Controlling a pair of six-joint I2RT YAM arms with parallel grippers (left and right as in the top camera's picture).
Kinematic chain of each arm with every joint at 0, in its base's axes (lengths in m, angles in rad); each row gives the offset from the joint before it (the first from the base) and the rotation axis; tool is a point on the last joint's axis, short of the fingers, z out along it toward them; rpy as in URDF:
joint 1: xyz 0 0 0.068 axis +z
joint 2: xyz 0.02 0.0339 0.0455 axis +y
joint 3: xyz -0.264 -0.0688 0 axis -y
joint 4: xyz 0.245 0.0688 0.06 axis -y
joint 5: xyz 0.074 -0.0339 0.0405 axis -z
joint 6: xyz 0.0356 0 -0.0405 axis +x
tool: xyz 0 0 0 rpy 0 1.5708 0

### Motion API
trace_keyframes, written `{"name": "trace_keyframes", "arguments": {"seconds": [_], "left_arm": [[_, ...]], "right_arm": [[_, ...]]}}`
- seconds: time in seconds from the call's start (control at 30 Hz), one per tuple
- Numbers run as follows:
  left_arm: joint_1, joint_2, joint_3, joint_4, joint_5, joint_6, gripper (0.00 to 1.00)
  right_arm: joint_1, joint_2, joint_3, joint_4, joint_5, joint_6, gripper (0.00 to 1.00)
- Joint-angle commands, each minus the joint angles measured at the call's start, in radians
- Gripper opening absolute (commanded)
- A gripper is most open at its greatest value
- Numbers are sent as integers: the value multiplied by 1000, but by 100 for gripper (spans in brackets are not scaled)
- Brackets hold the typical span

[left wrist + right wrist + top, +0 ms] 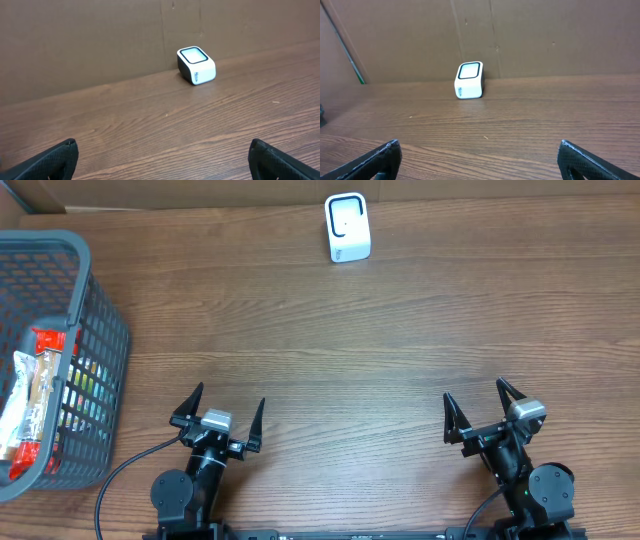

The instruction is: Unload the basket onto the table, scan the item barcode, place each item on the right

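Both arms sit at the near edge of the table (330, 350) with nothing in either one. The left gripper (225, 406) has its jaws spread wide and empty, and the right gripper (477, 397) is the same. The item to be scanned looks to be in the grey mesh basket (103, 345) at the far left. There a pale snack packet (28, 395) with red ends lies among other wrappers, its long axis running roughly away from the robot rather than across. It is off to the left of the left gripper and a little ahead, well apart from it and much farther from the right one, so I'd say the left arm should reach in. The white barcode scanner (347, 227) stands at the far edge, mid-table, its window on top, well apart from both arms.
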Motion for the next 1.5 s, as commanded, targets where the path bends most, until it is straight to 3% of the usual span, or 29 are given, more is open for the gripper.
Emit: {"name": "trace_keyframes", "arguments": {"seconds": [0.0,1.47], "left_arm": [[-3,-13,-7,5,-11,11,100],[-3,-13,-7,4,-11,10,100]], "right_arm": [[-1,-13,-11,5,-6,-1,100],[-1,-13,-6,6,-49,-2,100]]}}
